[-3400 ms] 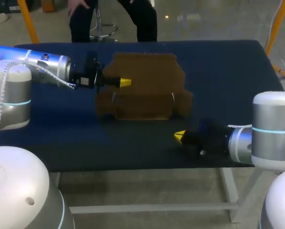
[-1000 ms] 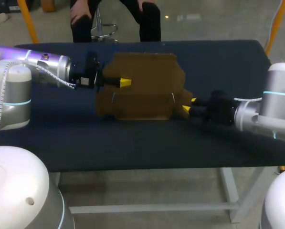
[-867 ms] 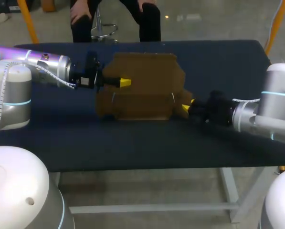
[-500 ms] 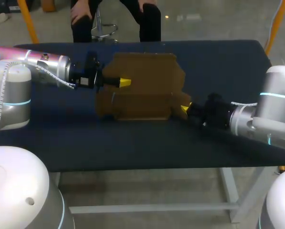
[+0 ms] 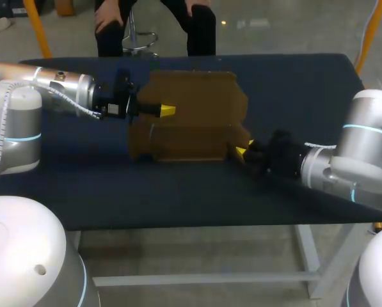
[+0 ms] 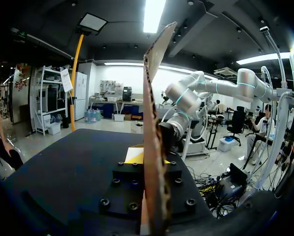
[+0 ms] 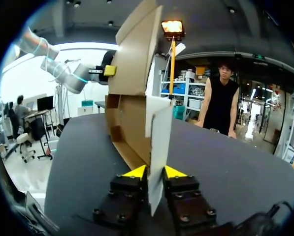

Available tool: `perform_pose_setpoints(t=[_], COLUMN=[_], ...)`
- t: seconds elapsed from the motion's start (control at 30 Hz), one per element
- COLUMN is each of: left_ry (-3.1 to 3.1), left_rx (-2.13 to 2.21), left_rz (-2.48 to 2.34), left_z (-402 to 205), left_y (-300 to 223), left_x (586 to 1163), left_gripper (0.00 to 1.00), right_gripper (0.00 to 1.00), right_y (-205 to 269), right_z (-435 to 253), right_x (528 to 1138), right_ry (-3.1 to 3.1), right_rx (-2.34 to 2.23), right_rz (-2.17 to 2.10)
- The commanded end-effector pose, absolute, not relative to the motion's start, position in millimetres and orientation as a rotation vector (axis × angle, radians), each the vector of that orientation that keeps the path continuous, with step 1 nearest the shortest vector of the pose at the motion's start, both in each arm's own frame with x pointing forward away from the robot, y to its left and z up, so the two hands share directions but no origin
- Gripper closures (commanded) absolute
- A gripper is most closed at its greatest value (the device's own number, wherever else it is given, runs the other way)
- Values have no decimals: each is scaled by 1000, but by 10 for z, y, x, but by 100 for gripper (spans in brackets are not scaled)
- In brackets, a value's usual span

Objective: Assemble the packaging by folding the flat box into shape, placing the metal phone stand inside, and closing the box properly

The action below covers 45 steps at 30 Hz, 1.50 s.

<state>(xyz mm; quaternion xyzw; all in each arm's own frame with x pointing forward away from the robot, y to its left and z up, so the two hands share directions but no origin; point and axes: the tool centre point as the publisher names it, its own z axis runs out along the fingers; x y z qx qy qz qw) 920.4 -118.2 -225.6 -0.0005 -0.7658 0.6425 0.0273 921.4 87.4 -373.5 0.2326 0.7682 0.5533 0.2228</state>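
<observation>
A brown cardboard box [image 5: 194,102], partly unfolded, lies mid-table with its back panel raised. My left gripper [image 5: 167,110] is shut on that panel's left part; in the left wrist view the cardboard edge [image 6: 154,147] stands upright between its fingers [image 6: 135,156]. My right gripper [image 5: 244,151] is at the box's front right corner. In the right wrist view a pale side flap [image 7: 159,140] stands between the yellow fingertips [image 7: 137,172], which are opening. The rest of the box [image 7: 132,78] rises ahead of them. No phone stand shows in any view.
The dark blue table [image 5: 293,83] has bare cloth to the right of the box and along its front edge [image 5: 178,217]. My left arm [image 5: 56,89] reaches in over the table's left part.
My right gripper came up from the table's front to the box's right flap, then slid left with it, and the flap folded inward. The left arm kept still.
</observation>
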Motion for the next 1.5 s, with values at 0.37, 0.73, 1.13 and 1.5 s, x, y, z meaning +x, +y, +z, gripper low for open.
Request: perform_pose_setpoints(t=[0.37, 0.73, 1.13, 1.5], left_ry=[-2361, -2361, -2361, -2361], left_rx=[-6, -6, -6, -6], left_rz=[1983, 1983, 1983, 1983], left_z=[-2277, -2277, -2277, -2277], left_y=[-1187, -1187, -1187, -1187], left_x=[9214, 9214, 9214, 9214], left_gripper=[100, 100, 100, 100], right_gripper=[70, 58, 55, 55], right_y=[1094, 1234, 1307, 1164], right_z=[-3776, -3749, -3763, -3771], right_x=[9024, 8934, 8803, 8507], right_ry=[2092, 2075, 2070, 2090], right_rx=[684, 696, 716, 746], right_rz=[1506, 1519, 1515, 1488])
